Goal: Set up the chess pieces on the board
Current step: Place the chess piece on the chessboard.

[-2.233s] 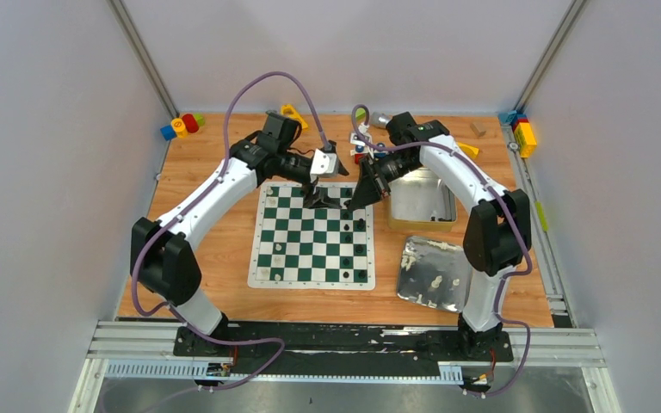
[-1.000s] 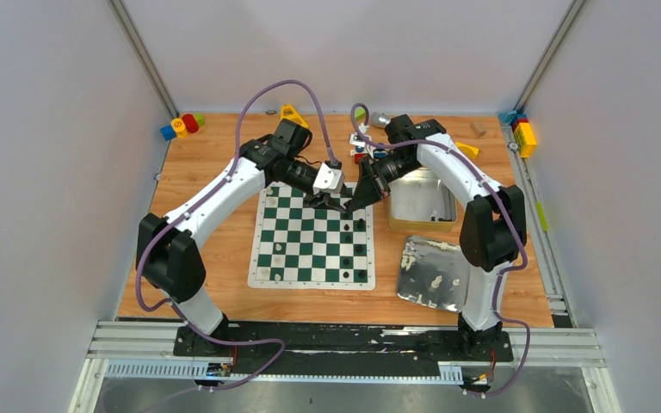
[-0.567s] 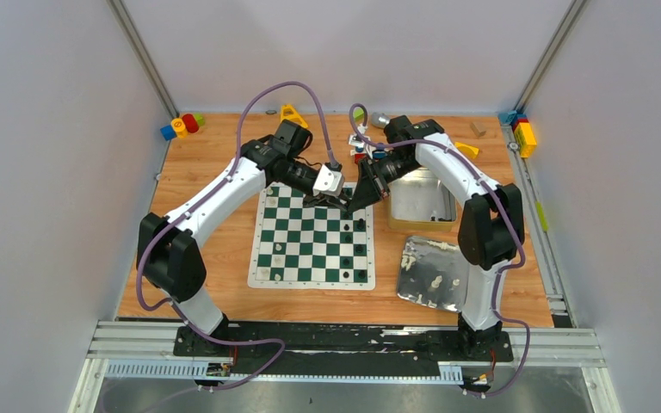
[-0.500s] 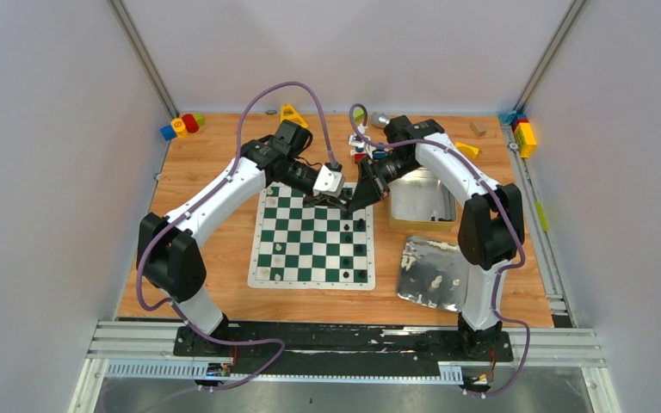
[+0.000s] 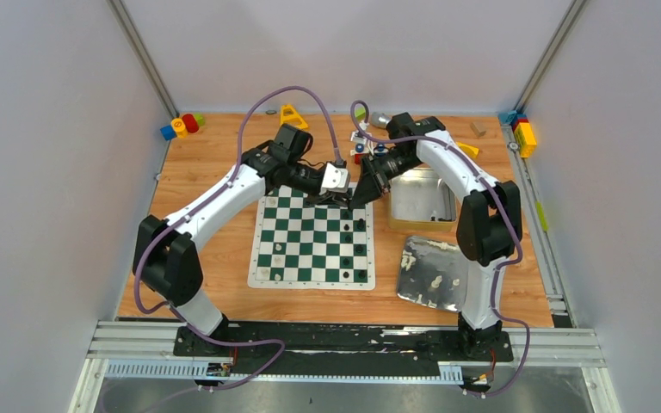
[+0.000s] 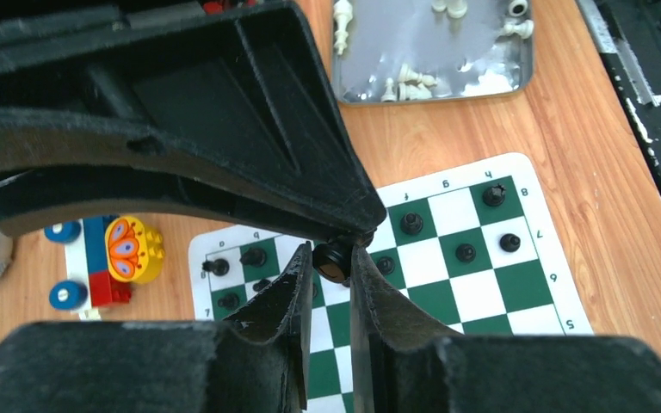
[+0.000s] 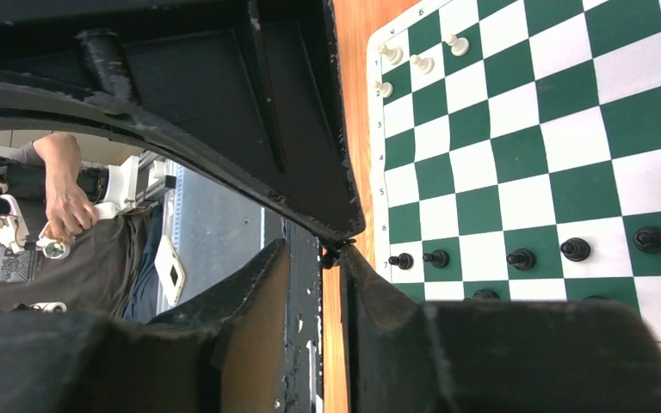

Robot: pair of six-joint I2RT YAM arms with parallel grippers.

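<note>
Left wrist view puts one small black chess piece at centre frame. It is pinched between the two fingertips of the left gripper, whose jaws are closed onto it from either side. The piece hangs above the board, clear of the squares. One finger of the right gripper comes in from the upper left, and its tip reaches the top of the same piece. Whether that gripper is clamping the piece or only resting against it cannot be told (the right wrist view shows just a narrow gap between its fingers, with a dark speck at the tips).

Other black pieces stand on squares in the middle and right of the left wrist frame. In the right wrist view, a few cream pieces stand on the board near the top of the frame.

Top external view shows the two grippers meeting tip to tip over the board's upper right corner, just above centre frame. To the right of the board, a silver tin at lower right holds more cream pieces. A second tin sits above it, beside the right arm. Toy blocks lie along the upper edge of the table.
</note>
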